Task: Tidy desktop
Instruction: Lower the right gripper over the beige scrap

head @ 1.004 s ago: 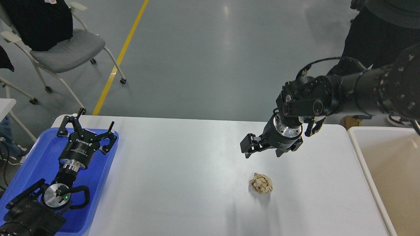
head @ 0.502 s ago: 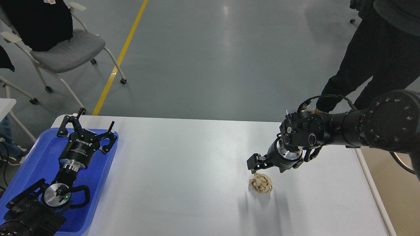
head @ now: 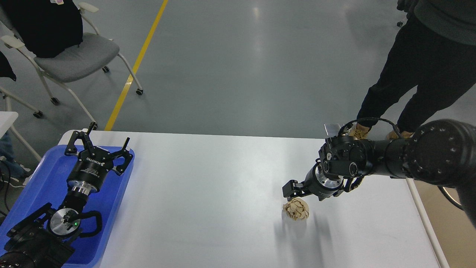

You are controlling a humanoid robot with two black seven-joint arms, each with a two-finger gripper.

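Observation:
A crumpled tan paper ball (head: 296,209) lies on the white desktop (head: 200,208), right of the middle. My right gripper (head: 302,194) comes in from the right and hangs low just behind and above the ball, jaws open; one finger (head: 289,188) shows at the ball's far left, the other is mostly hidden by the wrist. I cannot tell if it touches the ball. My left gripper (head: 99,146) is open and empty over the blue tray (head: 29,182) at the left edge.
A cream bin with a white rim (head: 425,227) stands against the table's right edge. A person (head: 420,70) stands behind the table's far right corner. A grey chair (head: 70,56) stands on the floor at the far left.
My right arm has come down and toward me, bringing its gripper from well above the table to just over the paper ball. The person has come into fuller view. The left arm has not moved.

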